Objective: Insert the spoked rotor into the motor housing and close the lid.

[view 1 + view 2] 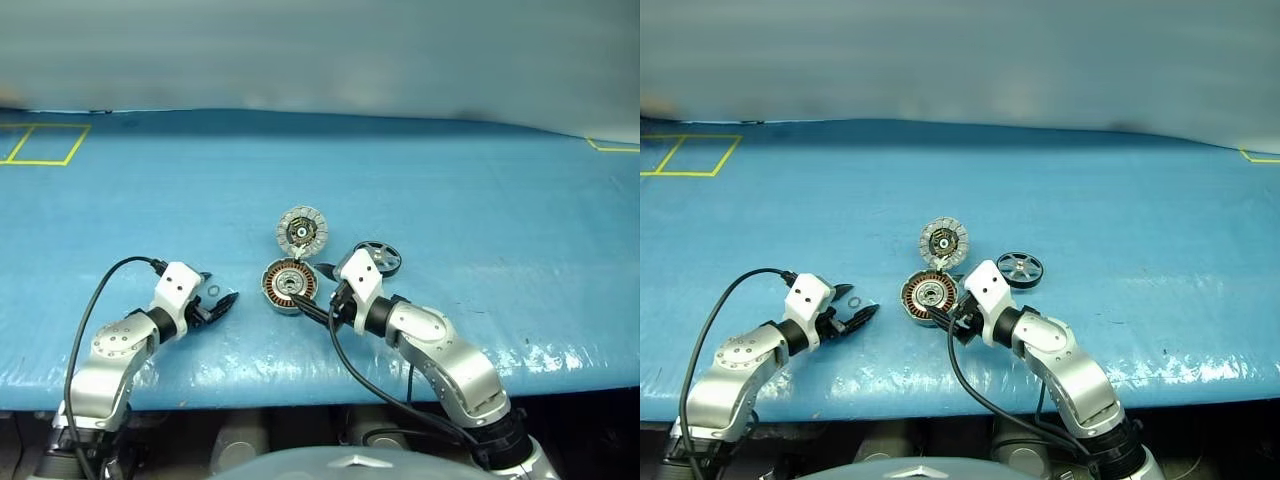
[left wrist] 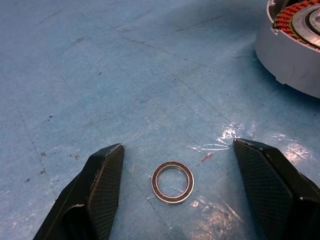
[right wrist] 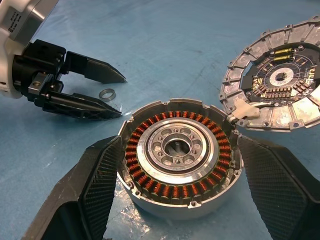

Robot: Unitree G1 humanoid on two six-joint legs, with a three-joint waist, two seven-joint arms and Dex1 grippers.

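The motor housing, a grey can ringed with copper windings, lies open on the blue table. Its lid lies flat beside it, joined at the rim, its inner face up. My right gripper is open, with one finger close to each side of the housing's wall. The spoked rotor lies on the table to the right, behind my right wrist. My left gripper is open and low over the table to the left of the housing. A tiny washer ring lies between its fingers, untouched.
Yellow tape lines mark the far left of the blue table, and another corner mark sits at the far right. The table's near edge runs beneath both arms.
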